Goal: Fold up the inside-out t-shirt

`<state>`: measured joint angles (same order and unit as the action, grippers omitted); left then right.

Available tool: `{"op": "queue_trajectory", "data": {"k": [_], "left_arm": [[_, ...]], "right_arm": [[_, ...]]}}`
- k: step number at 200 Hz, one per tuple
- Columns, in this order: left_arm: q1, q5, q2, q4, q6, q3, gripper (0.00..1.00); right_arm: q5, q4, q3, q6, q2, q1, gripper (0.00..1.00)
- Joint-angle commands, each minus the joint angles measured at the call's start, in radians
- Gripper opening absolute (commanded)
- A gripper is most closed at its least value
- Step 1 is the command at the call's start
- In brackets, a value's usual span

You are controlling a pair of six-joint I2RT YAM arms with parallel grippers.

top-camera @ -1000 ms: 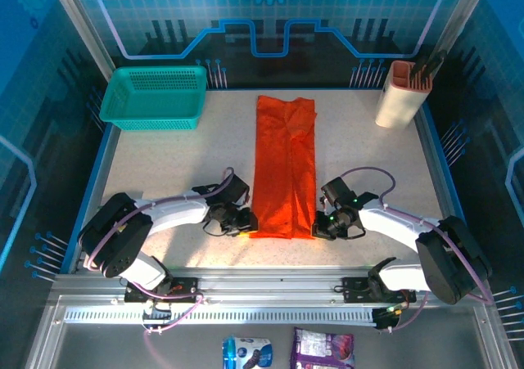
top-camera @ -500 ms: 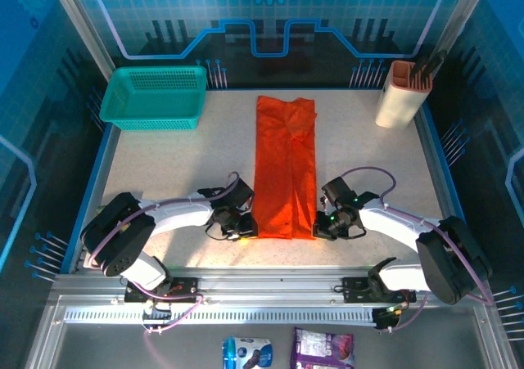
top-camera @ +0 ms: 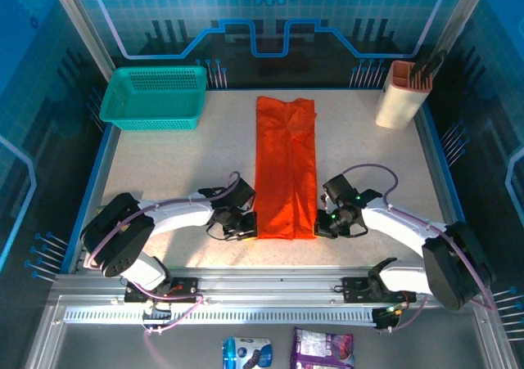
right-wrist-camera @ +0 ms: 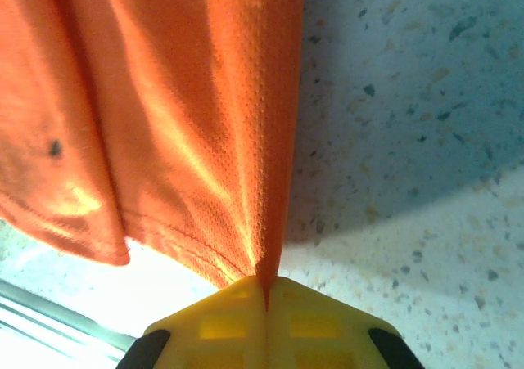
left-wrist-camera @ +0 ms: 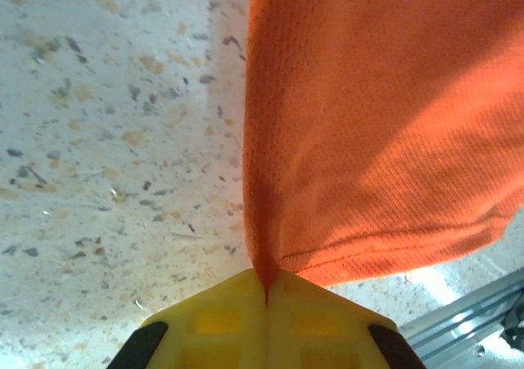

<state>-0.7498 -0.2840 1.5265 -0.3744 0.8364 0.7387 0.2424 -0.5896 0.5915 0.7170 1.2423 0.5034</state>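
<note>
Top view: plain orange-red thin-cloth t-shirt [top-camera: 286, 168], folded into a long narrow strip, lies mid-way across the speckled white tabletop [top-camera: 164, 173], running from far edge toward near edge. Left gripper [top-camera: 248, 224] sits at its near-left corner, right gripper [top-camera: 321, 224] at its near-right corner. Left wrist: yellow fingers [left-wrist-camera: 221, 320] pressed together, pinching the hem corner. Right wrist: yellow fingers [right-wrist-camera: 221, 324] likewise nipping the cloth edge.

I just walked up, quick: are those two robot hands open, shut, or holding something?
Left gripper: closed, pinching the orange-red t-shirt at its near left corner.
Right gripper: closed, pinching the near right corner.
</note>
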Motion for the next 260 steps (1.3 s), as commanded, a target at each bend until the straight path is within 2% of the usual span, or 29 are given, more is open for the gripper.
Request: {"op": "queue_trajectory", "data": {"k": [1, 22, 53, 109, 125, 135, 149, 169, 193, 209, 260], "left_arm": [[-0.014, -0.060, -0.071, -0.065, -0.051, 0.004, 0.00], [-0.030, -0.105, -0.119, -0.095, -0.066, -0.020, 0.00], [-0.094, -0.155, -0.173, -0.156, -0.075, -0.048, 0.00], [-0.239, -0.224, -0.294, -0.211, -0.010, -0.086, 0.00], [-0.253, -0.239, -0.328, -0.232, -0.007, -0.061, 0.00], [-0.253, -0.209, -0.345, -0.260, -0.024, -0.028, 0.00], [-0.248, -0.111, -0.358, -0.319, -0.070, 0.042, 0.00], [-0.208, 0.007, -0.332, -0.404, -0.150, 0.153, 0.00], [-0.168, 0.137, -0.296, -0.464, -0.250, 0.281, 0.00], [-0.122, 0.175, -0.268, -0.463, -0.309, 0.359, 0.00], [0.047, 0.192, -0.146, -0.425, -0.458, 0.577, 0.00]], "right_arm": [[0.007, -0.133, 0.023, -0.021, -0.061, 0.011, 0.00], [0.016, -0.225, 0.029, -0.018, -0.102, 0.045, 0.00], [0.012, -0.339, 0.030, 0.032, -0.185, 0.151, 0.00], [0.019, -0.476, 0.022, 0.225, -0.367, 0.369, 0.00], [0.016, -0.510, 0.055, 0.248, -0.400, 0.386, 0.00], [-0.016, -0.539, 0.090, 0.246, -0.411, 0.385, 0.00], [-0.071, -0.564, 0.156, 0.210, -0.403, 0.354, 0.00], [-0.120, -0.568, 0.269, 0.114, -0.358, 0.259, 0.00], [-0.130, -0.556, 0.382, 0.006, -0.299, 0.140, 0.00], [-0.096, -0.528, 0.430, -0.067, -0.240, 0.067, 0.00], [-0.061, -0.444, 0.634, -0.218, -0.019, -0.103, 0.00]]}}
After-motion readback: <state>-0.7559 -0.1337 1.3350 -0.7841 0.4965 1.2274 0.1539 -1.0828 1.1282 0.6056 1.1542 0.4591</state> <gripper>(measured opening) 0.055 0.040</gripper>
